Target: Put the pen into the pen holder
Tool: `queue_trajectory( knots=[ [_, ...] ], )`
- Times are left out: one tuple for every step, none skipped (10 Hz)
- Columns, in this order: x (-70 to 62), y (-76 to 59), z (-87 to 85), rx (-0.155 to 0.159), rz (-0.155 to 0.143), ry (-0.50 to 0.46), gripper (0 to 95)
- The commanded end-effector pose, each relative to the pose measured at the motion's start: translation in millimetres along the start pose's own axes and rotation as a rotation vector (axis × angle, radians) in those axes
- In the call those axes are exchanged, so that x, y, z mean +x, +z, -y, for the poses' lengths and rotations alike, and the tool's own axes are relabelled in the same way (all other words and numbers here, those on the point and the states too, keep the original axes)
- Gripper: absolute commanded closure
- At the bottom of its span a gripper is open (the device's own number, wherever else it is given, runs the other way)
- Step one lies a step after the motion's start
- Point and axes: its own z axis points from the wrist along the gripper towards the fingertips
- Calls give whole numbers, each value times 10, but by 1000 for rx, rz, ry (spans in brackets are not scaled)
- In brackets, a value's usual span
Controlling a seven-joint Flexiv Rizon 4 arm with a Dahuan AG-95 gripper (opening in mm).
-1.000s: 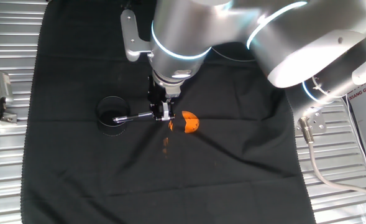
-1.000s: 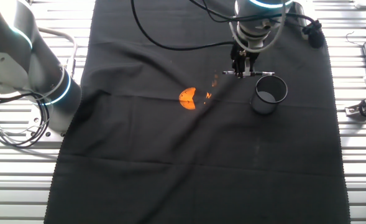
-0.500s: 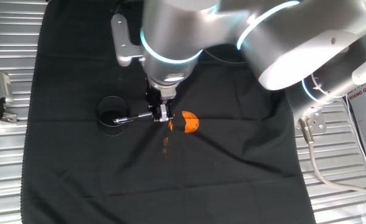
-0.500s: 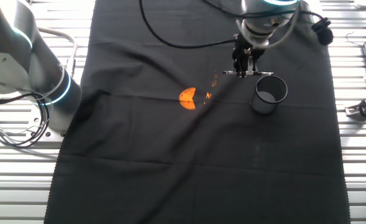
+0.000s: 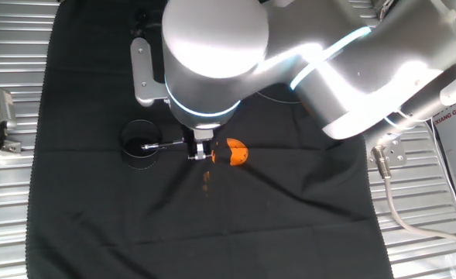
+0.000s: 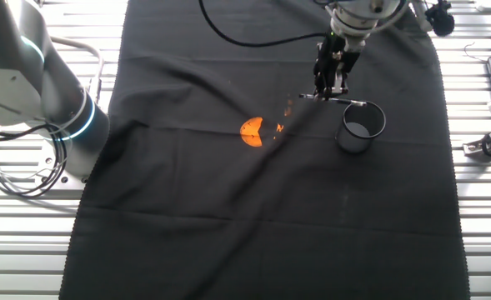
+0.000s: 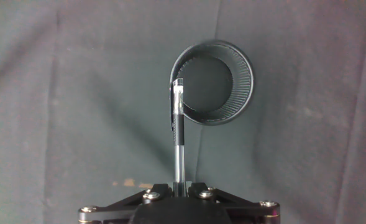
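Observation:
The pen holder point(image 5: 128, 135) is a short black cup standing upright on the black cloth; it also shows in the other fixed view point(image 6: 360, 132) and in the hand view point(image 7: 237, 106). My gripper point(image 5: 200, 147) is shut on the pen point(image 5: 169, 143), a slim black pen with silver parts, held level. The pen's far end reaches over the cup's near rim. In the other fixed view the gripper point(image 6: 330, 90) holds the pen point(image 6: 352, 102) just above the cup's edge. In the hand view the pen point(image 7: 178, 134) runs from the gripper point(image 7: 178, 183) up to the cup's left rim.
A small orange patch marks the cloth right beside the gripper, with orange specks point(image 5: 206, 178) near it; it also shows in the other fixed view point(image 6: 251, 131). The black cloth point(image 5: 289, 209) ends at ribbed metal table point(image 5: 3, 217) on the left and right.
The arm's upper part has swung and now looms larger over the cloth. The gripper stays shut on the pen, whose far end stays at the cup's rim.

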Motion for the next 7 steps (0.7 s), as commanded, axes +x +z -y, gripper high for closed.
queue_trajectory(
  knots=[
    [2, 1, 5, -10, 3, -2, 950],
    [2, 1, 5, -11, 4, 0, 950],
    [2, 1, 5, -11, 4, 1, 950],
    [2, 1, 5, -14, 4, 2, 950],
    [2, 1, 5, -14, 4, -1, 950],
    [-1, 4, 9, -14, 4, -3, 950],
    [-5, 9, 14, -17, 4, -3, 950]
  ],
)
